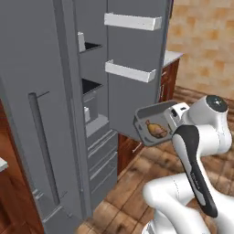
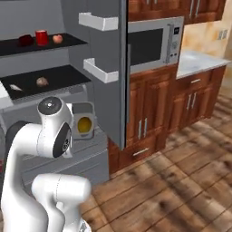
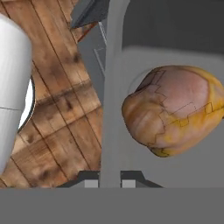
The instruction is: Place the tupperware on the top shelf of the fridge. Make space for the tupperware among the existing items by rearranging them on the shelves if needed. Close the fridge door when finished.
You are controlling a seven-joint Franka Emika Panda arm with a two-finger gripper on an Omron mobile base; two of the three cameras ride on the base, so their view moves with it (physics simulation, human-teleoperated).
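My gripper (image 3: 109, 180) is shut on the side wall of the tupperware (image 3: 175, 113), a shallow grey tub holding orange-brown roast chicken. The tub (image 1: 153, 126) hangs tilted in the air before the open fridge (image 1: 41, 68), below the open door's bins. From the right, the tupperware (image 2: 84, 121) sits lower than both black shelves. On the top shelf (image 2: 72, 41) stand a red can (image 2: 41, 37), an apple (image 2: 57, 39) and a dark red item (image 2: 26, 40). The lower shelf (image 2: 63, 74) carries a brown lump (image 2: 42, 81) and a white slender piece (image 2: 16, 87).
The fridge's right door stands open with two white bins (image 1: 132, 21) (image 1: 130, 71). Its left door is shut, with a long bar handle (image 1: 43, 146). Drawers (image 1: 103, 155) lie below the shelves. A microwave (image 2: 149, 43), wooden cabinets (image 2: 195, 97) and a pale counter (image 2: 199, 59) stand to the right.
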